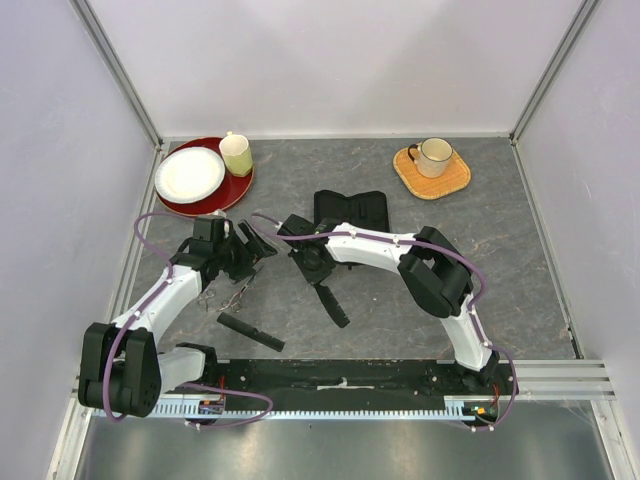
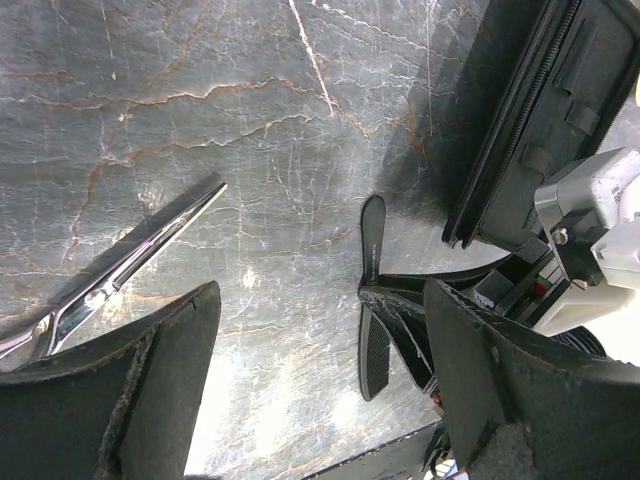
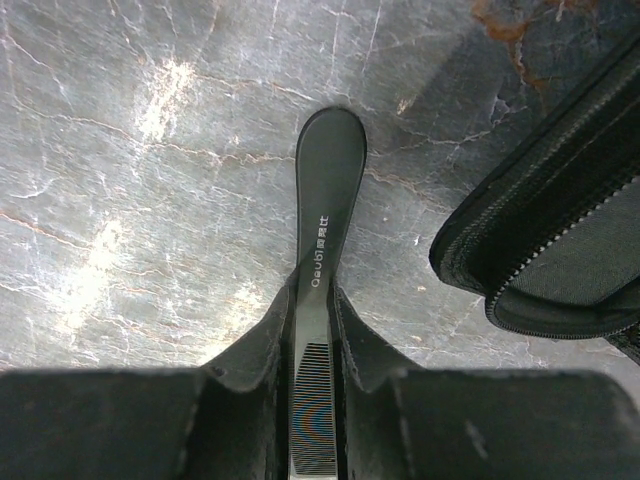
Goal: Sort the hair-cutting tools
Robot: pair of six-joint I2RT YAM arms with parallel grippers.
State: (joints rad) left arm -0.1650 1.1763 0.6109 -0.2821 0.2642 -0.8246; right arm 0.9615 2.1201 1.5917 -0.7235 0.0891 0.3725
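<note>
My right gripper [image 1: 318, 268] is shut on the black comb with a handle [image 1: 332, 303], low over the table. In the right wrist view the comb's handle [image 3: 328, 190] sticks out past the closed fingers [image 3: 262, 335]. My left gripper [image 1: 250, 255] is open and empty just left of it. In the left wrist view its jaws [image 2: 320, 310] stand wide apart over bare table, with silver scissors [image 2: 135, 258] to their left and the held comb [image 2: 372, 300] showing between them, nearer the right jaw. Scissors [image 1: 233, 295] lie under the left arm. A second black comb [image 1: 250, 332] lies near the front.
The black zip case [image 1: 350, 210] lies just behind the right gripper and also shows in both wrist views [image 2: 540, 120] [image 3: 560, 250]. A red plate [image 1: 236, 187] with a white plate [image 1: 189, 173] and a cup [image 1: 236, 154] stands back left. A mug [image 1: 434, 155] on a woven coaster [image 1: 432, 178] stands back right.
</note>
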